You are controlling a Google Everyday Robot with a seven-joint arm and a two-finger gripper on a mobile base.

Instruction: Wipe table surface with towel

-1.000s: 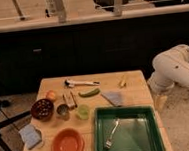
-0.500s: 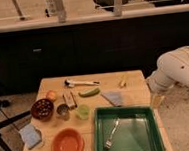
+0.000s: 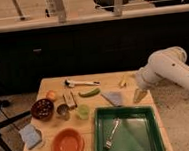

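A small grey-blue towel [image 3: 112, 98] lies flat on the wooden table [image 3: 106, 78], right of centre, just behind the green tray. My gripper [image 3: 139, 95] hangs pointing down from the white arm [image 3: 167, 68] at the table's right edge. It is a short way right of the towel and well above the tabletop, not touching the towel.
A green tray [image 3: 100, 135] holding a fork [image 3: 111, 134] fills the front right. An orange bowl [image 3: 67, 144], dark bowl [image 3: 42, 109], metal cup [image 3: 63, 111], green cup [image 3: 83, 111], orange fruit [image 3: 50, 95], green vegetable [image 3: 88, 93], white-handled tool [image 3: 81, 82] and blue-grey sponge [image 3: 32, 135] crowd the left half.
The arm has swung left, bringing the gripper from beside the table in over its right edge, closer to the towel. Objects on the table have not moved.
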